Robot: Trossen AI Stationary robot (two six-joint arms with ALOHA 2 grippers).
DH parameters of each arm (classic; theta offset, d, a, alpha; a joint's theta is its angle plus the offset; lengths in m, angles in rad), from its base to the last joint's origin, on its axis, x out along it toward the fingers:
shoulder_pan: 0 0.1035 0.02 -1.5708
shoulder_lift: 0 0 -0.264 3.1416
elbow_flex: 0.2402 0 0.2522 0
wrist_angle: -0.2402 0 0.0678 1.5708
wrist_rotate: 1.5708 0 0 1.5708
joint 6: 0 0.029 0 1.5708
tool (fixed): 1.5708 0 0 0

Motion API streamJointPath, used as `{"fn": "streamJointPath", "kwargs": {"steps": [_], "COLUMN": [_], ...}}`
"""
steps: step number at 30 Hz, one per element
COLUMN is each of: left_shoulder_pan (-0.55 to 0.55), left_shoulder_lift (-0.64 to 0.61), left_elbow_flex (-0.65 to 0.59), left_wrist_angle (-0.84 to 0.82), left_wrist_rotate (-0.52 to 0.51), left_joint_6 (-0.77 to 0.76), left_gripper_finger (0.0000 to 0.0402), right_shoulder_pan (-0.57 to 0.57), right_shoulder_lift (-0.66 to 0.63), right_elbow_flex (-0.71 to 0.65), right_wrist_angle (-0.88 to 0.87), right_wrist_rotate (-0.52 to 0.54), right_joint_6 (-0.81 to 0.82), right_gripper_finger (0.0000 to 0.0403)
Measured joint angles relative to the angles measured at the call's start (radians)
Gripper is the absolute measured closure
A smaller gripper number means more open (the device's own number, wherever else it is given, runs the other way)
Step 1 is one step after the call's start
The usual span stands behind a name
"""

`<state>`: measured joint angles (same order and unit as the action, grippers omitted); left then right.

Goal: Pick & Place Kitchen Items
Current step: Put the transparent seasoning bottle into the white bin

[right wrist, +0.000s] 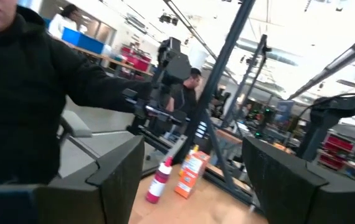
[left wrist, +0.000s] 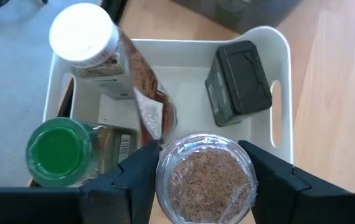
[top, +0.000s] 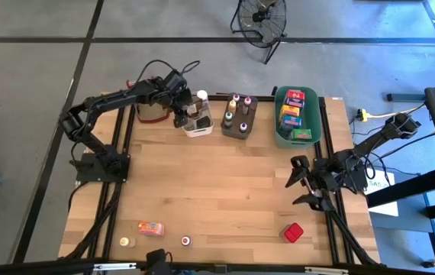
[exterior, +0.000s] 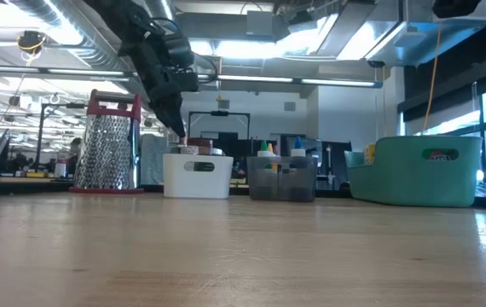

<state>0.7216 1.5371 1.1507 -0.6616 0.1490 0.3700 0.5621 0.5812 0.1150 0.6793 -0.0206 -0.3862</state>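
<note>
One jar (left wrist: 205,177) sits clamped in the left gripper (left wrist: 203,180) above the white tub (left wrist: 277,93); a tilted bottle (left wrist: 112,68) inside crowds it, risking a jam. Right gripper (top: 303,186) idles open, well apart.

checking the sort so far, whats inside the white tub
In the white tub: a white-capped bottle leaning over, a green-capped jar and a dark tin. The left gripper holds a jar of brown spice over it, hiding the floor beneath.
</note>
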Motion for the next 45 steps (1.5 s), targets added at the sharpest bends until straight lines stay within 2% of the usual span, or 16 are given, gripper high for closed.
{"fn": "streamJointPath", "kwargs": {"steps": [8, 26, 45], "left_shoulder_pan": [0.010, 0.009, 0.029], "left_shoulder_lift": [0.062, 0.065, 0.165], "left_elbow_flex": [0.000, 0.000, -0.001], "left_wrist_angle": [0.072, 0.020, 0.072], "left_wrist_rotate": [0.000, -0.017, -0.026], "left_joint_6": [0.011, 0.010, 0.008], "left_gripper_finger": [0.0207, 0.0206, 0.0206], "right_shoulder_pan": [-0.001, -0.056, -0.059], "right_shoulder_lift": [0.000, 0.000, 0.000], "right_elbow_flex": [0.000, 0.000, 0.000], "right_wrist_angle": [-0.034, -0.063, -0.067], "right_wrist_rotate": [0.055, 0.054, 0.051], "right_joint_6": [-0.067, -0.059, -0.048], "right_gripper_finger": [0.0130, 0.0130, 0.0130]}}
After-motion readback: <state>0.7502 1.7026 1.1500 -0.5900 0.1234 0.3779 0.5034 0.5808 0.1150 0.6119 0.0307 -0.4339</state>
